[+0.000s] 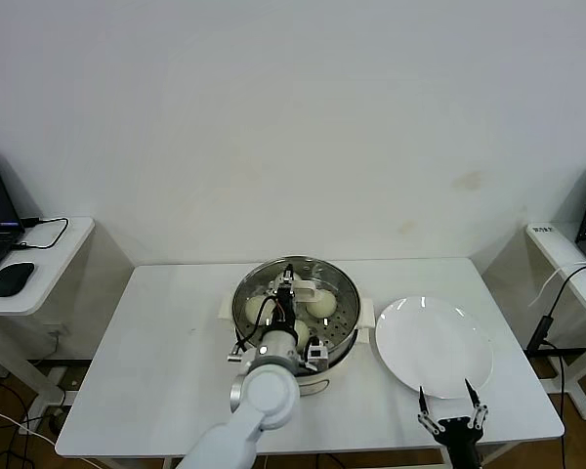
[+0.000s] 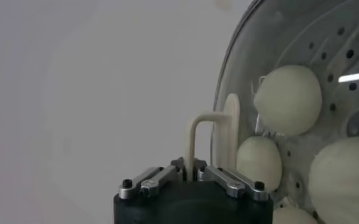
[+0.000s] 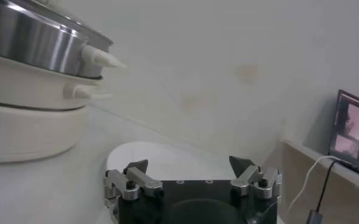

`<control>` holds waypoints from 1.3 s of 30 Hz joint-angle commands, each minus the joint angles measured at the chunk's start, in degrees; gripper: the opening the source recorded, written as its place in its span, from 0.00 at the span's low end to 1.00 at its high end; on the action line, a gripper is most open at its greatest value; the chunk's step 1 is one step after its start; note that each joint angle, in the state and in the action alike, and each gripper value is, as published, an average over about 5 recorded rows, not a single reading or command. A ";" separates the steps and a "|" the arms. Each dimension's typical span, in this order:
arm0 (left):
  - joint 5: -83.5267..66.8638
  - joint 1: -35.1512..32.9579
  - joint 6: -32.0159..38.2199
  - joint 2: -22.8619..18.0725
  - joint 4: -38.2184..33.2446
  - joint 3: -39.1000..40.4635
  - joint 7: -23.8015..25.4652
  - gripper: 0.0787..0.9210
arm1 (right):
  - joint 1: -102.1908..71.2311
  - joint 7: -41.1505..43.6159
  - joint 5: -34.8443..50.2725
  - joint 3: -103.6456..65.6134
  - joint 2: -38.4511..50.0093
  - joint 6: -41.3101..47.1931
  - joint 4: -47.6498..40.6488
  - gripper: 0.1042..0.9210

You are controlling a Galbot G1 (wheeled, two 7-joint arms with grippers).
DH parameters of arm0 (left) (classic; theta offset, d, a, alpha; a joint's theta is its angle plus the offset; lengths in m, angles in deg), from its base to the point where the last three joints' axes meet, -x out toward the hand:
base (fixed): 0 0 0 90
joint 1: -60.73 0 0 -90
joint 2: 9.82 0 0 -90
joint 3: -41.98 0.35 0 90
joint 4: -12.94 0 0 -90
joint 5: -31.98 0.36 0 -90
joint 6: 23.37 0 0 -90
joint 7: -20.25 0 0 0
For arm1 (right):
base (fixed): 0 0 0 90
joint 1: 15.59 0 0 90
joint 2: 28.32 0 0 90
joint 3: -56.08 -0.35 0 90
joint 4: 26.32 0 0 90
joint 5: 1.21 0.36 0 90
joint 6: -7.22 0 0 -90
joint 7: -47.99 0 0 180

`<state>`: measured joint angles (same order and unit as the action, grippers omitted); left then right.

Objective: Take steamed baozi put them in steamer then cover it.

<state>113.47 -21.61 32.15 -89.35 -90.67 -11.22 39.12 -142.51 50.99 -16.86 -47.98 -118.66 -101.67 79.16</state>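
**Head view: the cover sits on the steamer, with your left gripper at its handle**

Head view shows you a white worktop [image 1: 166, 352] with the steamer [image 1: 344, 337] in the middle of it. The cover [image 1: 317, 269] lies flat on top of the steamer. You can see the steamed baozi [image 1: 322, 305] through the glass, resting on the tray with little holes. In the left wrist view you can count four of them [image 2: 287, 100], close together under the glass.

Your left gripper [image 1: 291, 285] reaches out over the steamer from the near side. It is right at the cream-white handle [image 2: 214, 143] in the middle of the cover. In the left wrist view the handle stands up between the jaws. The jaws sit close to the handle on both sides and are only a little way apart. You cannot tell from the pictures if they are pinching the handle or just beside it.

Your right gripper [image 1: 451, 403] waits at the near edge of the worktop, on the right. Its jaws are spread wide and hold nothing. A flat white plate [image 1: 432, 344] lies just past it, right beside the steamer. In the right wrist view you see the steamer's shiny metal wall [image 3: 27, 38] and its cream-white base from the side.

Small side desks stand to the far left and far right. A black mouse [image 1: 13, 279] lies on the left one.
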 commanded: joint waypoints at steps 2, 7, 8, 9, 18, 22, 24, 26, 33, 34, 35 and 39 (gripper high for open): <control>-4.11 -3.75 -0.03 3.09 -6.79 -0.12 -1.95 0.40 | -0.15 0.00 -0.24 0.35 0.00 -0.02 0.02 0.88; -9.83 -9.25 0.02 7.22 -13.98 -0.96 -4.01 0.58 | -0.36 0.02 -0.19 0.33 0.21 -0.13 0.01 0.88; -11.27 -10.55 0.07 7.93 -15.63 -1.37 -4.73 0.61 | -0.45 0.02 -0.12 0.32 0.35 -0.17 0.01 0.88; -12.62 -11.92 0.16 8.53 -17.32 -1.90 -5.48 0.64 | -0.55 0.02 -0.03 0.32 0.49 -0.21 0.02 0.88; -32.42 -25.83 3.37 10.88 -30.08 -13.00 -14.48 0.87 | -1.45 0.54 3.15 0.34 2.82 -0.38 0.35 0.88; -57.54 -35.08 13.86 12.27 -31.22 -27.13 -25.06 0.88 | -1.31 0.83 4.73 0.38 3.09 0.00 0.87 0.88; -69.89 -38.63 21.65 12.17 -30.01 -34.07 -28.98 0.88 | -1.39 0.95 5.22 0.45 3.24 0.06 0.98 0.88; -77.23 -41.85 27.65 11.55 -28.28 -39.25 -30.60 0.88 | -1.56 1.11 5.65 0.69 3.41 0.08 1.01 0.88; -93.27 -49.84 34.37 9.44 -25.58 -43.76 -32.40 0.88 | -3.75 3.41 10.86 1.98 6.08 1.83 1.78 0.88; -94.86 -50.81 34.99 9.29 -25.41 -43.67 -32.37 0.88 | -4.24 3.88 11.86 2.09 6.83 2.36 1.96 0.88; -95.95 -51.57 35.58 9.10 -25.19 -43.47 -32.44 0.88 | -4.65 4.27 12.66 2.11 7.49 2.85 2.18 0.88; -97.89 -53.66 37.39 8.02 -23.12 -42.35 -32.46 0.88 | -5.76 5.38 15.61 1.92 9.09 4.35 3.65 0.88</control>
<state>41.54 -62.42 57.26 -80.02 -115.25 -44.70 12.39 -145.94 53.98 -8.47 -46.44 -113.29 -100.13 81.09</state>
